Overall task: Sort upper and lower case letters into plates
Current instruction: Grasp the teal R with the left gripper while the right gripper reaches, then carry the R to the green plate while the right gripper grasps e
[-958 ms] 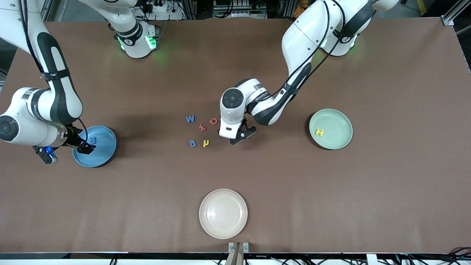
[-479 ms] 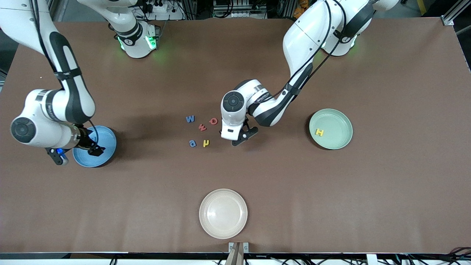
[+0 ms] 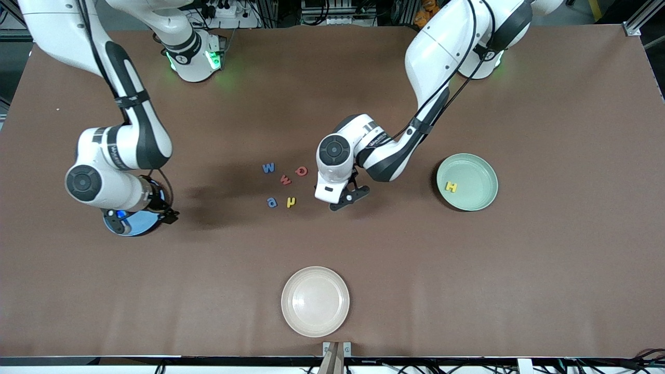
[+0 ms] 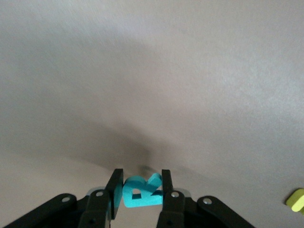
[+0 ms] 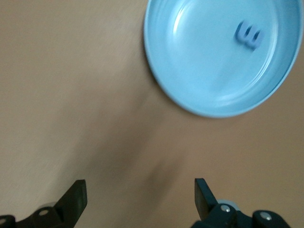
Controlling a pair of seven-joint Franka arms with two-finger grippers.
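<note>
My left gripper (image 3: 347, 198) is shut on the teal R (image 4: 135, 197), low over the table beside the loose letters; its jaws (image 4: 141, 176) pinch the R edge-on. On the table lie the blue W (image 3: 268, 168), red Q (image 3: 301, 171), red w (image 3: 286, 179), blue a (image 3: 272, 202) and yellow n (image 3: 291, 202). The yellow H (image 3: 451, 186) lies in the mint green plate (image 3: 480, 179). My right gripper (image 3: 169, 215) is open and empty (image 5: 138, 199) over the table at the edge of the blue plate (image 3: 132, 227). That plate (image 5: 199, 71) holds the blue m (image 5: 249, 34).
A cream-white plate (image 3: 315, 324) stands near the front camera's edge of the table, mid-length. My right arm covers most of the blue plate in the front view. Bare brown table lies between the letters and each plate.
My right gripper has moved off the blue plate toward the middle of the table, leaving the blue m in it. My left gripper has shifted slightly toward the green plate with the R.
</note>
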